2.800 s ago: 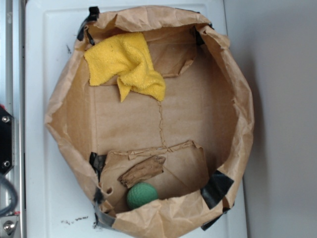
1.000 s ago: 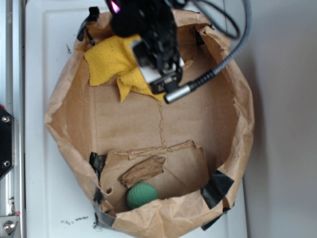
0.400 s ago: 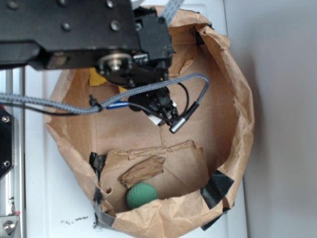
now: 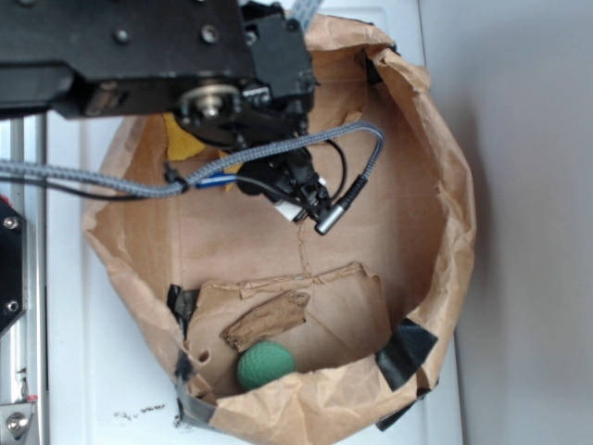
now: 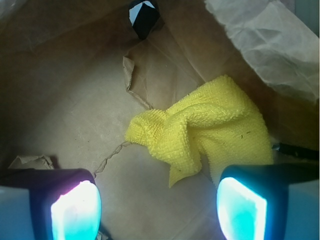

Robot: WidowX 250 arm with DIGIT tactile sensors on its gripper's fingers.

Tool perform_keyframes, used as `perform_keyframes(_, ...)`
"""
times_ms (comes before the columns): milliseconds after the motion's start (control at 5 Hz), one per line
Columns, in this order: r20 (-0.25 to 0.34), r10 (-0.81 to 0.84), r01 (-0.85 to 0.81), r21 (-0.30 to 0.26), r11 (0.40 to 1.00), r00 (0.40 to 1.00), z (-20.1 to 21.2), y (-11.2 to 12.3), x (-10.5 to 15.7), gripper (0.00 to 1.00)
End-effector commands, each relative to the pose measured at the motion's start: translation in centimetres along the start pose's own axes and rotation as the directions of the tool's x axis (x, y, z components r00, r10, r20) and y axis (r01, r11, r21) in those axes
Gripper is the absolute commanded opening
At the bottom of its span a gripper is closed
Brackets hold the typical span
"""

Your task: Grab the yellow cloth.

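I had the gripper [image 5: 157, 210] wide open above the yellow cloth [image 5: 200, 130]; descent and grasp remained.

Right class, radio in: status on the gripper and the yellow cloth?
Gripper open, above the bag floor. Yellow cloth crumpled ahead between the fingers, not gripped. Nothing blocking; green ball well clear.

The yellow cloth [image 5: 210, 127] is nubbly terry fabric, matt and soft-folded, lying in a bag [image 4: 435, 176] of creased, matt brown paper patched with glossy black tape [image 4: 405, 352]. The pincer [image 5: 159, 210] has matt black plastic fingers [image 5: 75, 210] with smooth, glowing pads.
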State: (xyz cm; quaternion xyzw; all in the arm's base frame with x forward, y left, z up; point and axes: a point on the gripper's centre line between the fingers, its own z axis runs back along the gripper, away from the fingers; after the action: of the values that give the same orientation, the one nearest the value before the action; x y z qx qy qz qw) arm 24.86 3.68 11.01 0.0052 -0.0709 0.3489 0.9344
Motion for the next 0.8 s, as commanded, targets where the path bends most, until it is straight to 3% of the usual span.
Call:
perform_keyframes(0, 0.053, 0.042, -0.042, 0.0, 0.999, 0.998, -3.0, 0.6, 4.0, 1.0)
perform_keyframes(600, 0.053, 0.07, -0.073, 0.057, 0.996, 0.996, -5.1, 0.0, 4.7, 1.0)
